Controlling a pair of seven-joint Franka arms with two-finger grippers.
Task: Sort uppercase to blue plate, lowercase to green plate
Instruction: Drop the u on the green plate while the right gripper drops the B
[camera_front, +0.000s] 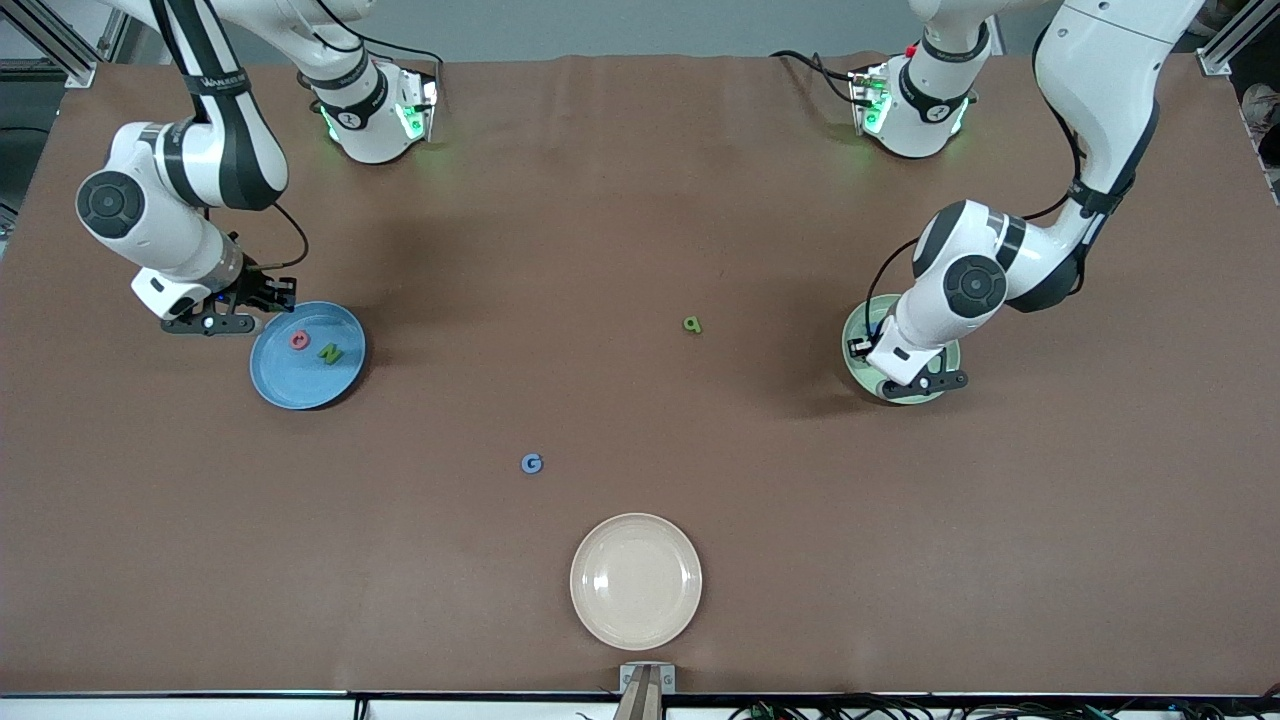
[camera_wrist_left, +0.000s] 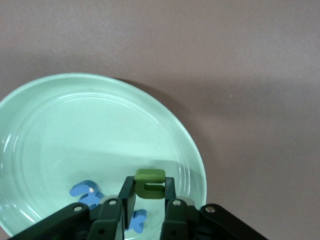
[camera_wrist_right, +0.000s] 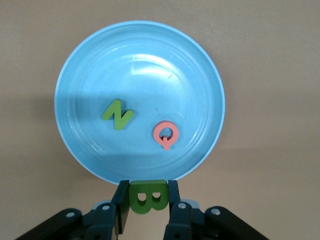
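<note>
The right claw hangs over the rim of the round, shallow, mid-blue plate at the right arm's end of the brown table, pinched narrow on a small green foam B. In that plate already lie a green foam N and a pink-red foam Q.

Nearer the front camera, toward the table's middle, a small blue foam G lies loose; nearer again sits an empty round cream plate. A small green foam p-or-d-shaped letter also lies loose, farther from the camera than the G.

At the left arm's end, the left claw is low over the round pale mint-green plate, gripping a green foam n-shaped letter. Two blue foam letters rest in that plate, partly hidden.

By my reckoning four letters are sorted, two are held ready to drop, and the G and the green p/d remain.
</note>
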